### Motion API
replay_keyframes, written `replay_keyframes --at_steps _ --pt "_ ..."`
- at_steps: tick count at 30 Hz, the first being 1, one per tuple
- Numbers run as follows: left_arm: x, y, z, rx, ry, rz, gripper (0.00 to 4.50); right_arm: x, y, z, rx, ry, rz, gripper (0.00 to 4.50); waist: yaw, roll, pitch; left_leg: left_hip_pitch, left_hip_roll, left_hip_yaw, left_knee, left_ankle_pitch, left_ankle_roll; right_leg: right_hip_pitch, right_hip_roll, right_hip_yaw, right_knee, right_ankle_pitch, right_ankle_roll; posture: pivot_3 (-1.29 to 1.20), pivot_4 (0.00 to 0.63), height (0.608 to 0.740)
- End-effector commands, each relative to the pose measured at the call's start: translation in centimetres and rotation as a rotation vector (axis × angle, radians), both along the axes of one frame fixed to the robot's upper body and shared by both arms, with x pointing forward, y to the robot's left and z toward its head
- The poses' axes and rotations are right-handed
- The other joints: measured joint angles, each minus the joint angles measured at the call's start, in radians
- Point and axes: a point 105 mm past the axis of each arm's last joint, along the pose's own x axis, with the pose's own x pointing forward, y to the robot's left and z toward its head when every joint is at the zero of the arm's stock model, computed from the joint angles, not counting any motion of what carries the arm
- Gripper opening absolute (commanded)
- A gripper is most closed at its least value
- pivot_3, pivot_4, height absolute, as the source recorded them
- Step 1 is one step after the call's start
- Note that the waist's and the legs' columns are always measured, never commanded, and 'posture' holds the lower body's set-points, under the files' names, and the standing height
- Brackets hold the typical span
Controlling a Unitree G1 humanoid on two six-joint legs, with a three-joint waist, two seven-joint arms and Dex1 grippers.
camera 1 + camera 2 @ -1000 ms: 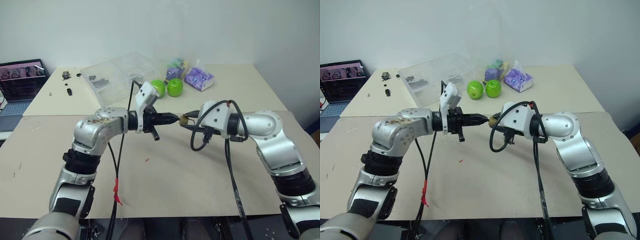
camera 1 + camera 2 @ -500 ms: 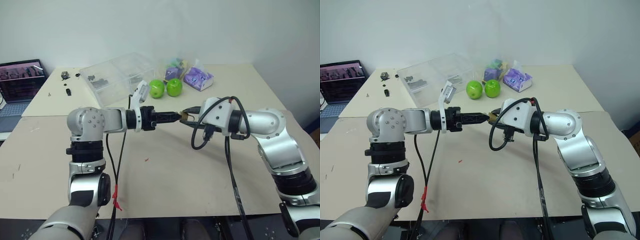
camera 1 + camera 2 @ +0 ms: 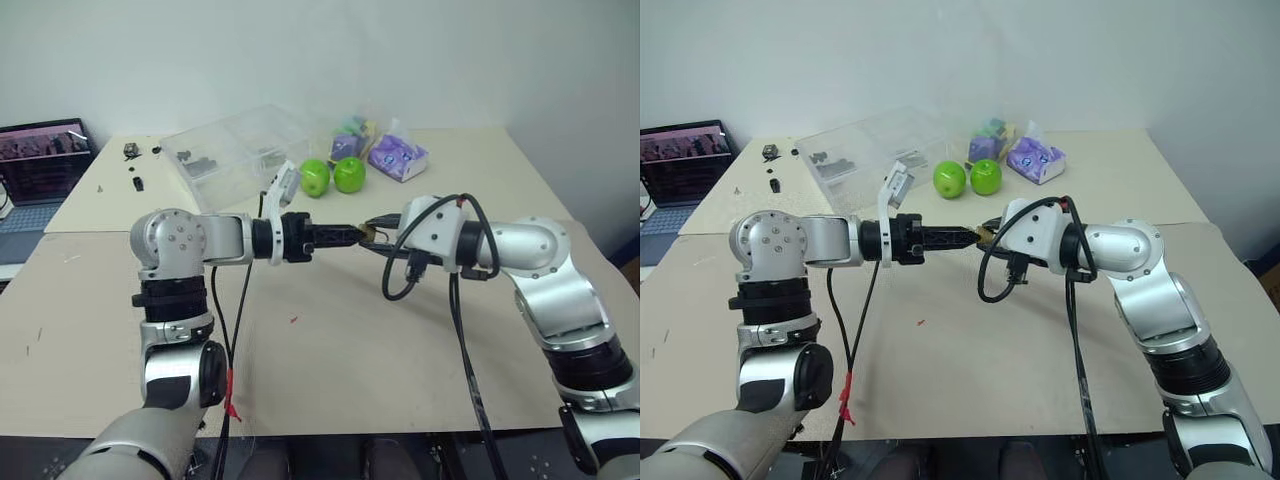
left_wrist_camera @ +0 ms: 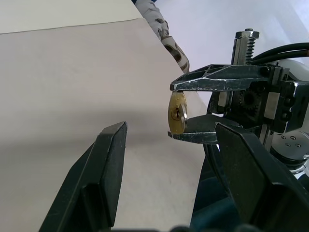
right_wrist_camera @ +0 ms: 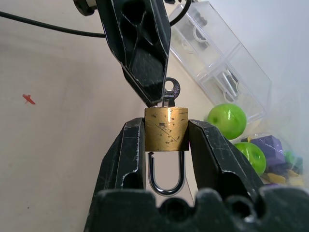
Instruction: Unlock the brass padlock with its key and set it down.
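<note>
One beige table carries everything here, and the places below are given from the brass padlock, which hangs in the air above the table's middle. One clear plastic compartment box sits well behind the padlock and toward the robot's left, with small dark parts in its cells. One laptop stands much farther to the left of the padlock, off the table's edge, its screen lit. Two green apples lie side by side behind the padlock, between it and the box's near corner. One bag of purple packets lies behind the padlock and slightly to the right, just past the apples, with another small pile of coloured items beside it. The right gripper is clamped on the padlock, one black finger pressed to each side of the brass body, and the single silver shackle hangs down between the fingers, popped open, one end free of the body. The left gripper faces the padlock from the robot's left with its two fingers spread apart and the key's bow between them; in the right wrist view one of its fingertips sits just beside the key. One small key stands in the padlock's keyhole, its round bow sticking out of the brass body.
</note>
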Motion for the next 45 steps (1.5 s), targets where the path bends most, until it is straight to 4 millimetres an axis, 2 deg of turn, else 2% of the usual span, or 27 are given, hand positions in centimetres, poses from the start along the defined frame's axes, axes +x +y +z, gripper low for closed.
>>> replay_keyframes --at_steps 1,10,14,18,19,25,34,36,40,42,43,45 --pt "0.7 -0.5 1.5 -0.032 -0.038 0.022 3.08 -0.6 0.7 1.7 0.021 -0.066 0.024 0.91 0.000 0.000 0.000 0.000 0.000 0.000 0.000 0.000 0.000 0.000 0.000 0.000 0.000 0.000 0.000 0.00 0.150 0.740" --pt "0.7 -1.2 1.5 -0.024 -0.037 -0.002 3.08 -0.6 0.7 1.8 0.014 -0.072 0.027 0.91 -0.001 0.000 0.000 0.000 0.000 0.000 0.000 0.000 -0.001 0.000 0.000 0.000 0.000 0.000 0.000 0.00 0.150 0.740" --pt "0.3 -1.3 1.7 -0.033 -0.035 -0.035 1.97 -0.5 0.6 1.8 0.012 -0.074 0.024 0.91 0.000 0.000 0.000 0.000 0.000 0.000 0.000 0.000 -0.001 0.000 0.000 0.000 0.000 0.000 0.000 0.00 0.150 0.740" --pt "-0.2 -1.4 1.4 -0.024 -0.038 -0.061 0.33 -0.5 0.6 1.9 0.012 -0.078 0.023 0.91 -0.001 0.000 0.000 0.000 0.000 0.000 0.000 0.000 -0.001 0.000 0.000 0.000 0.000 0.000 0.000 0.00 0.150 0.740" --pt "-0.3 -1.5 1.4 -0.027 -0.035 -0.066 0.06 -0.5 0.6 2.0 0.012 -0.079 0.023 0.91 -0.001 0.000 0.000 0.000 0.000 0.000 0.000 0.001 -0.001 0.000 0.000 0.000 0.000 0.000 0.000 0.00 0.150 0.740" --pt "-0.7 -1.7 1.3 -0.017 -0.027 -0.092 0.03 -0.5 0.5 2.0 0.010 -0.080 0.024 0.91 -0.001 0.000 0.000 0.000 0.000 0.000 0.000 0.000 -0.001 0.000 0.000 0.000 0.000 0.000 0.000 0.00 0.150 0.740" --pt "-0.2 -1.4 1.0 -0.006 -0.004 -0.058 0.03 -0.4 0.4 1.9 0.013 -0.066 0.022 0.91 -0.001 0.000 0.000 0.000 0.000 0.000 0.000 0.000 -0.001 0.000 0.000 0.000 0.000 0.000 0.000 0.00 0.150 0.740" --pt "-0.1 -1.4 1.0 -0.006 -0.005 -0.053 0.03 -0.4 0.4 1.8 0.018 -0.054 0.023 1.95 -0.001 0.000 0.000 0.000 0.000 0.000 0.000 0.000 -0.001 0.000 0.000 0.000 0.000 0.000 0.000 0.00 0.150 0.740" --pt "0.1 -1.0 1.2 -0.010 0.000 -0.041 0.03 -0.2 0.2 1.8 0.008 -0.069 0.011 3.26 -0.001 0.000 0.000 0.000 -0.001 0.000 0.000 0.000 -0.001 0.000 0.000 0.000 0.000 0.000 0.000 0.00 0.150 0.740" --pt "0.3 -0.2 1.3 -0.014 0.009 -0.019 0.03 0.0 -0.5 1.5 -0.015 -0.070 -0.010 3.95 -0.001 0.000 0.000 0.000 -0.001 0.000 0.000 0.000 -0.001 0.000 0.000 0.000 0.000 0.000 0.000 0.00 0.150 0.740" --pt "0.4 0.3 1.3 -0.015 0.011 -0.010 0.03 0.1 -1.1 1.1 -0.028 -0.059 -0.024 4.20 -0.001 0.000 0.000 0.000 -0.001 0.000 0.000 0.000 -0.001 0.000 0.000 0.000 0.000 0.000 0.000 0.00 0.150 0.740" --pt "0.5 0.9 1.3 -0.017 0.014 0.005 0.03 0.3 -2.2 0.3 -0.045 -0.034 -0.052 4.20 -0.001 0.000 0.000 0.000 0.000 0.000 0.000 0.000 -0.001 0.000 0.000 0.000 0.000 0.000 0.000 0.00 0.150 0.740"
